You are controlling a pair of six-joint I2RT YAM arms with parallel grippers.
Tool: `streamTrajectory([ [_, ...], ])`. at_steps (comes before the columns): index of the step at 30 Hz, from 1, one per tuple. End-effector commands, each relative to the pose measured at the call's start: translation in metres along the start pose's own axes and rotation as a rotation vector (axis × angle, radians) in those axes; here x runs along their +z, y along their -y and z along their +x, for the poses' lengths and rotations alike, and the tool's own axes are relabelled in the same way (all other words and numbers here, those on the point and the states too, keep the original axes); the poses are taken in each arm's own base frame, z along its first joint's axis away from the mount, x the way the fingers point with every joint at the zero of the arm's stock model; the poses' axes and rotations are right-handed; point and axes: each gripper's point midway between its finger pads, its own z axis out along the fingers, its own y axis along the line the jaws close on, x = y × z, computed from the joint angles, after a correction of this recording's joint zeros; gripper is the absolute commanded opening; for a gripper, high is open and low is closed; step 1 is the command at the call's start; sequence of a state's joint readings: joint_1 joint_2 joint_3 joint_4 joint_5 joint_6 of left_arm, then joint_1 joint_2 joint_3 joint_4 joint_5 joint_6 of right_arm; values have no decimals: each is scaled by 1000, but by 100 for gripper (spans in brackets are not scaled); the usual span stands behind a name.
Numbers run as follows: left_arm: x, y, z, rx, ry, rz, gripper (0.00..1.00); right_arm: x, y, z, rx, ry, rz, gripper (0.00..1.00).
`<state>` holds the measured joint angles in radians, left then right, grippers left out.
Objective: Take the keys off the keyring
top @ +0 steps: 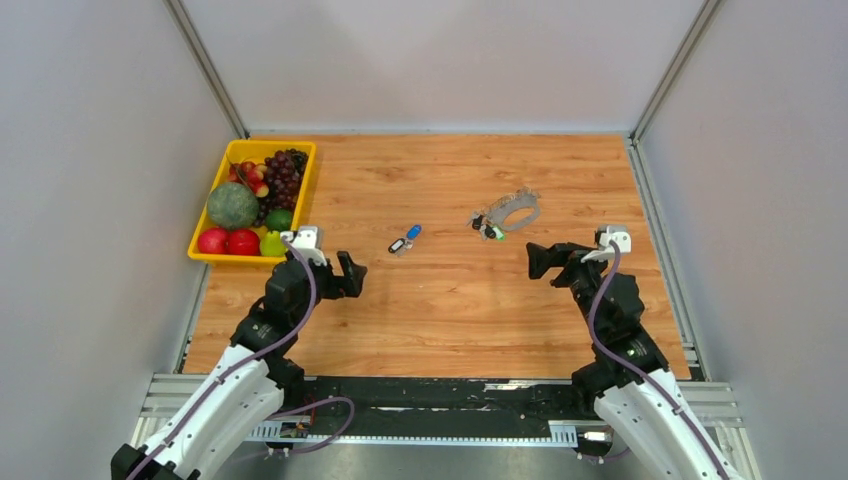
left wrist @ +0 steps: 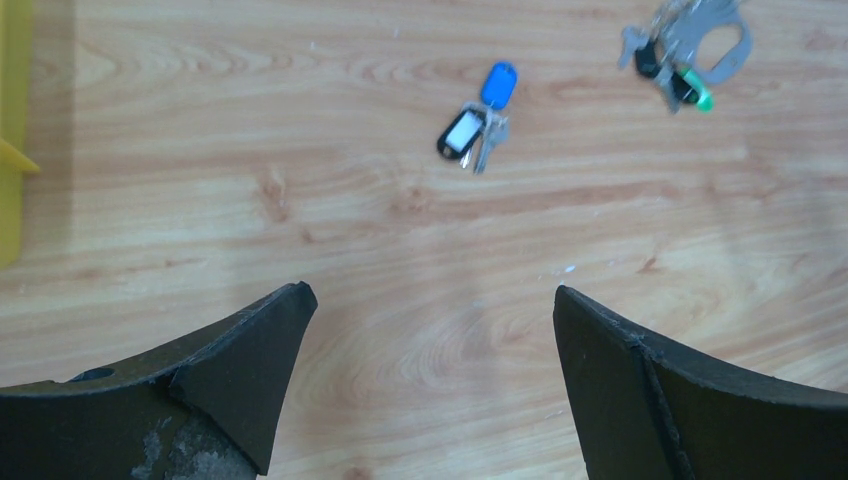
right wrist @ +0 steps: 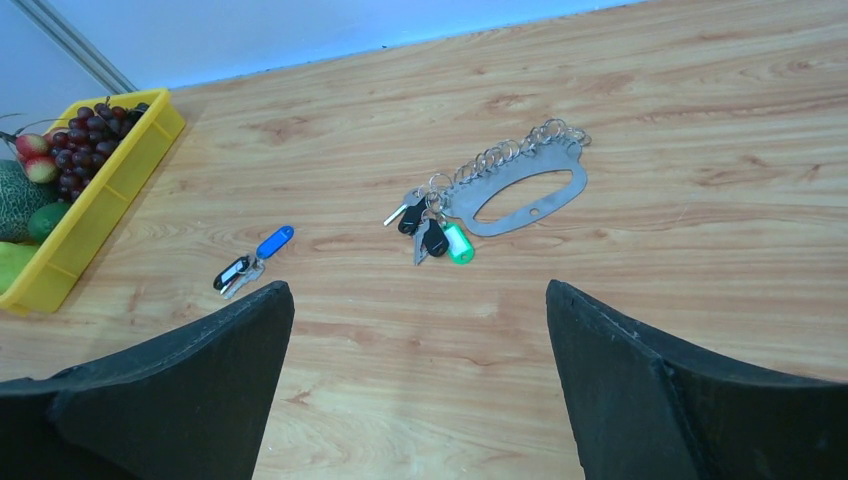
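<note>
The grey oval keyring point(top: 518, 211) lies flat on the wooden table, right of centre; it also shows in the right wrist view point(right wrist: 530, 187) and the left wrist view point(left wrist: 718, 40). Green and black keys point(right wrist: 436, 232) hang on small rings at its left end. A blue and a black key point(top: 405, 240) lie apart on the table, also in the left wrist view point(left wrist: 478, 118) and the right wrist view point(right wrist: 250, 262). My left gripper point(top: 352, 275) is open and empty, near of the loose keys. My right gripper point(top: 540, 260) is open and empty, near of the keyring.
A yellow tray point(top: 204, 252) holding fruit, with grapes and a melon, stands at the far left of the table. Grey walls enclose the table on three sides. A metal rail runs along the near edge.
</note>
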<state>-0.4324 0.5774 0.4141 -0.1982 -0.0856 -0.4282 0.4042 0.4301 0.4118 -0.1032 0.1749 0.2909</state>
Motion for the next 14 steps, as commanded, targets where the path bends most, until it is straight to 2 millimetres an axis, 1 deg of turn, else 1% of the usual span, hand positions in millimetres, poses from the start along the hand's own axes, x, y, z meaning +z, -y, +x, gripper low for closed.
streamTrajectory([
  [1,10,0,24,14,22,60,100,-6,3,0,44,26,11,100],
  [2,12,-6,39,9,2,48,100,-6,5,-1,44,29,19,100],
  [6,6,-5,33,1,36,59,100,-4,6,2,38,14,32,100],
  [14,5,-7,31,-8,80,60,100,1,10,13,33,-24,52,100],
])
